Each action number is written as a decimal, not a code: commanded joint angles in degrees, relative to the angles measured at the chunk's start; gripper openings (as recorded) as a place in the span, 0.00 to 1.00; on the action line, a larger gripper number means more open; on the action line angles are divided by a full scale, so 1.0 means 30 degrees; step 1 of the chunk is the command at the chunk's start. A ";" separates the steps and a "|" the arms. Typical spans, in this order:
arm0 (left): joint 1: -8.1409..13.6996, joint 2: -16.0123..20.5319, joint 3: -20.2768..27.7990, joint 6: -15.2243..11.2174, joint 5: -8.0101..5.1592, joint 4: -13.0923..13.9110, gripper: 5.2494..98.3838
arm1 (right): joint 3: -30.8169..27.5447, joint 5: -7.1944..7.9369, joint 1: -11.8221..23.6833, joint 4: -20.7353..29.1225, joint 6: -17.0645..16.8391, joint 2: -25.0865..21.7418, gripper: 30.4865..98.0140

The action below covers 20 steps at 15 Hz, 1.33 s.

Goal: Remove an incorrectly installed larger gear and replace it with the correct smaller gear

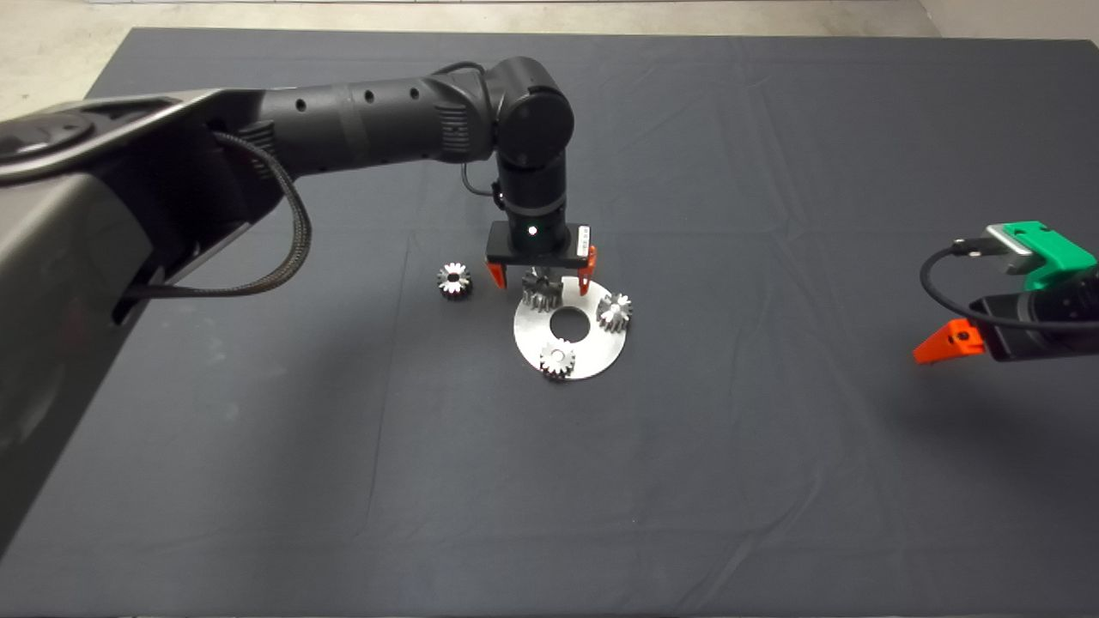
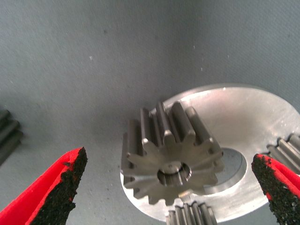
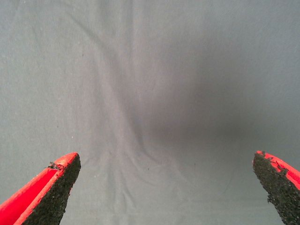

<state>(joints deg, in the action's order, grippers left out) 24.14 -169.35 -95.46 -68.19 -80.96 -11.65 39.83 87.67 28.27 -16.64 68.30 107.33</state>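
The larger gear [image 1: 542, 290] stands on the far-left part of a round silver plate [image 1: 592, 360]. My left gripper [image 1: 542, 281] hangs straight above it, open, with one red finger on each side of the gear and neither touching it. In the left wrist view the larger gear [image 2: 171, 159] sits between the spread fingertips [image 2: 70, 173] on the plate [image 2: 243, 112]. The smaller gear [image 1: 453, 280] lies loose on the mat to the left of the plate. My right gripper [image 1: 949, 342] waits open at the right edge, over bare mat.
Two other small gears stand on the plate, one at its right [image 1: 614, 311] and one at its near edge [image 1: 556, 358]. The plate has a round centre hole [image 1: 567, 324]. The dark mat [image 1: 773, 472] spreads wide around the plate.
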 commanded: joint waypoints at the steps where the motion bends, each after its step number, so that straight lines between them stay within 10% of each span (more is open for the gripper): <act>1: 0.0451 -0.0051 0.0155 -0.0032 -0.0055 -0.0393 0.90 | -0.0126 0.1859 0.0342 0.0859 0.0113 0.0101 0.98; 20: 0.0422 -0.0051 0.0497 0.0056 -0.0143 -0.0480 0.65 | -0.0244 0.1830 0.0509 0.0918 0.0113 0.0277 0.98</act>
<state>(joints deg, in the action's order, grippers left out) 24.14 -169.38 -94.49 -68.16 -80.98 -12.68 39.55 87.67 28.60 -15.68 68.30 107.97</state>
